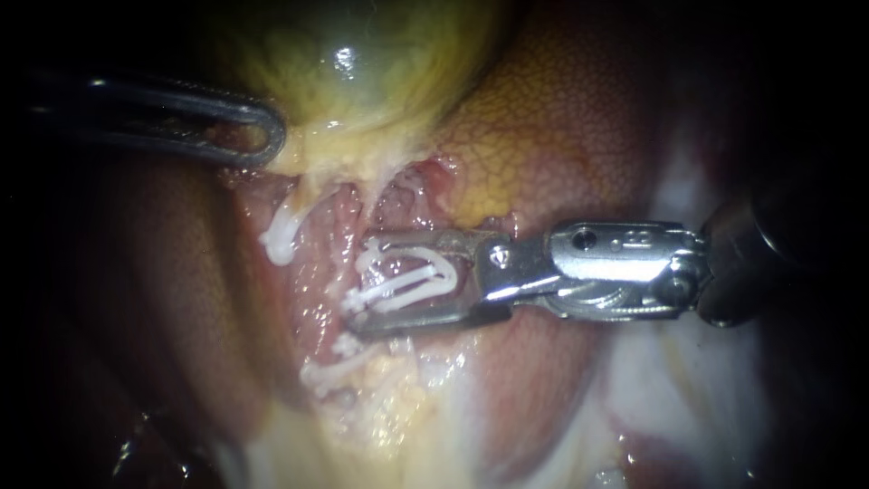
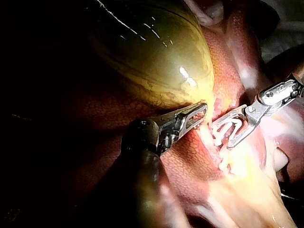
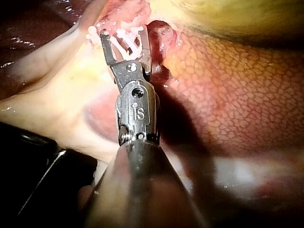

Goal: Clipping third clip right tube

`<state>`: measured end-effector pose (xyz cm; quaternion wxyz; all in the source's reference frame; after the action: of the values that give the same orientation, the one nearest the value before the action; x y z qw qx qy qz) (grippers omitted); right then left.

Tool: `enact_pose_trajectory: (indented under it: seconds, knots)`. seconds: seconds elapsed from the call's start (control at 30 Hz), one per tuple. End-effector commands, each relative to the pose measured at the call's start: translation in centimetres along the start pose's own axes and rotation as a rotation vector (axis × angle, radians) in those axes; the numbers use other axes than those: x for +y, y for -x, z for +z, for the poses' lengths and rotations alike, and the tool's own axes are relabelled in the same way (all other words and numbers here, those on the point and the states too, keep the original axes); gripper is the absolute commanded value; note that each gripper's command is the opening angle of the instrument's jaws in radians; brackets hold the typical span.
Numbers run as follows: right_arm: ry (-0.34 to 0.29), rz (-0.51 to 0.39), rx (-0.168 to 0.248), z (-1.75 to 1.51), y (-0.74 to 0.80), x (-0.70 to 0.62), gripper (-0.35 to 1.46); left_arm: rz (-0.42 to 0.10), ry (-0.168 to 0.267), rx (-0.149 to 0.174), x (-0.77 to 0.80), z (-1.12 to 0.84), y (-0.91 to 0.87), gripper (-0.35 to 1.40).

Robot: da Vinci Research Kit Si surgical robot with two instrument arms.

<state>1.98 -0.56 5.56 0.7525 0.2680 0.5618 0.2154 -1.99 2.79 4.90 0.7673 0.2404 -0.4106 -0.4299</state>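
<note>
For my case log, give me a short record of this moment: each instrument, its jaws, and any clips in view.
Left instrument: jaws shut on the gallbladder at its edge
Right instrument: jaws spread, holding a white clip between them
Upper clip: on tissue above and left of those jaws
Lower clip: on tissue below those jaws
Liver: right of the gallbladder

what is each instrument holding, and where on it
The right instrument holds a white clip by its two legs. The left instrument seems to grip the gallbladder at its pale narrow end.
</note>
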Motion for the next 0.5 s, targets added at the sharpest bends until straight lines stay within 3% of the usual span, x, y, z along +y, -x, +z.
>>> enact_pose_trajectory:
  seconds: [0.03,0.5]
  knots:
    - [0.000,0.000,0.000,0.00,0.00,0.00,0.45,0.000,0.000,0.000,0.00,-0.01,0.00,-0.35]
    - [-0.011,0.005,0.000,-0.11,-0.11,-0.12,0.45,0.000,-0.001,0.000,0.01,-0.01,0.00,-0.35]
